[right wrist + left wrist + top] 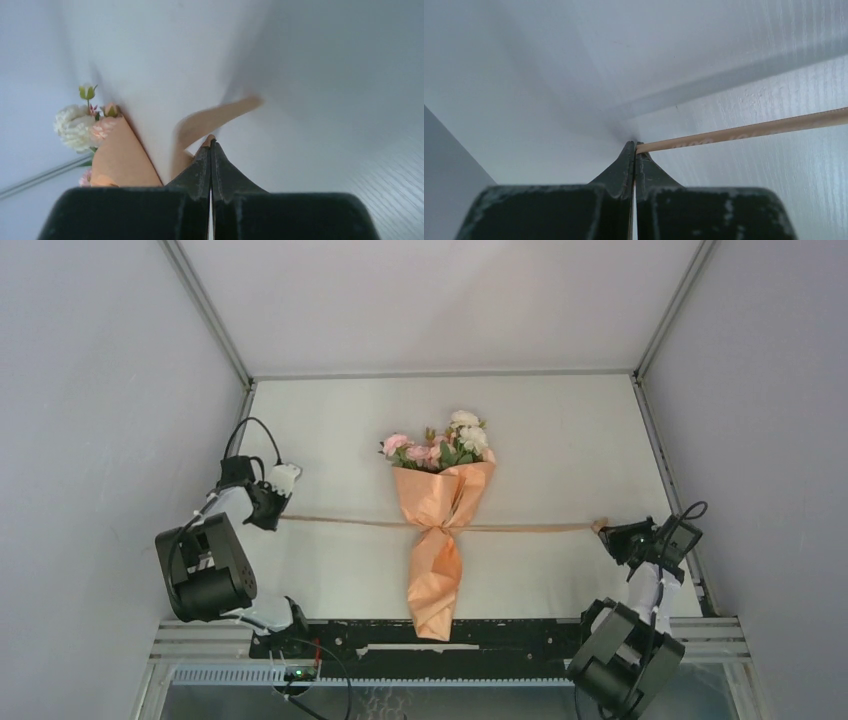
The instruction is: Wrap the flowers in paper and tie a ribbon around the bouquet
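The bouquet (440,530) lies in the middle of the white table (560,430), its wide end pointing away from the arms and its narrow tail reaching the black rail (520,635) at the near edge. At the far end the flowers (442,445) show above the wrapping, pink blooms on the left, cream-white ones on the right, with green leaves between them. The orange-tan paper (436,575) is pinched in hard at about mid-length, so the cone has a waist and bulges again below it. The ribbon (340,522) crosses that waist and runs out to either side in a nearly straight, taut-looking line across the table. The left gripper (277,515) is clamped on the ribbon's left end, well to the left of the bouquet; in the left wrist view the two dark fingers are pressed together with no gap, and the tan strip leaves their tips toward the right. The right gripper (603,530) is closed on the other end, near the table's right edge – the right wrist view shows its fingers pressed together on a bit of tan ribbon at the very tip, while the rest of the strip curves away blurred, with the bouquet and its white and pink blooms to the left of the fingers.
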`<move>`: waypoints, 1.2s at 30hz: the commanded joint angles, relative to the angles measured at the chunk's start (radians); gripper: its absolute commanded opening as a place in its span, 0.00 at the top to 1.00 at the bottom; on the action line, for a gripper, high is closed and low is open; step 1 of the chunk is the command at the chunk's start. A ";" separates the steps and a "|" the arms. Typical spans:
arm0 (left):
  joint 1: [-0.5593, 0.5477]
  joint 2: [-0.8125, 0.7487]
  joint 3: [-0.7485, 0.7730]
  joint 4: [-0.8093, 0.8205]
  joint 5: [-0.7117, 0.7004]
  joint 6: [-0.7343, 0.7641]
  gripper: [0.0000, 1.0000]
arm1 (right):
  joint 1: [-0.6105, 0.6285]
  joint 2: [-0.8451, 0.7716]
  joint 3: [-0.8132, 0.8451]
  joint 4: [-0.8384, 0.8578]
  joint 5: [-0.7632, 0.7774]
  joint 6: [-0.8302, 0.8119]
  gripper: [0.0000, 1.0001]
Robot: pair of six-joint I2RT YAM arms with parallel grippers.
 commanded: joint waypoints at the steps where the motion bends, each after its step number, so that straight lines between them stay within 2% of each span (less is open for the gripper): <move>1: 0.108 -0.021 0.021 0.117 -0.167 0.062 1.00 | -0.137 0.080 0.044 0.134 0.118 -0.032 1.00; 9: 0.112 -0.006 0.090 0.067 -0.150 0.066 1.00 | -0.114 0.037 0.057 0.119 0.166 -0.057 1.00; 13: 0.105 -0.010 0.132 0.011 -0.099 0.042 1.00 | -0.043 -0.007 0.080 0.111 0.151 -0.080 1.00; 15: 0.077 -0.028 0.155 -0.039 -0.063 0.024 1.00 | 0.047 -0.049 0.111 0.120 0.082 -0.086 1.00; 17: 0.016 -0.059 0.188 -0.114 -0.009 0.003 1.00 | 0.201 -0.093 0.171 0.112 0.063 -0.104 1.00; 20: -0.129 -0.106 0.265 -0.247 0.081 -0.051 1.00 | 0.394 -0.142 0.269 0.107 0.080 -0.114 1.00; 26: -0.379 -0.145 0.548 -0.497 0.268 -0.168 1.00 | 0.703 -0.123 0.428 0.172 0.041 -0.141 1.00; 28: -0.429 -0.158 0.635 -0.544 0.334 -0.211 1.00 | 0.787 -0.101 0.462 0.191 0.017 -0.174 1.00; 32: -0.479 -0.200 0.758 -0.609 0.422 -0.250 1.00 | 0.902 -0.077 0.514 0.155 0.084 -0.231 1.00; 36: -0.474 -0.271 0.700 -0.615 0.369 -0.212 1.00 | 0.896 -0.071 0.514 0.108 0.123 -0.224 1.00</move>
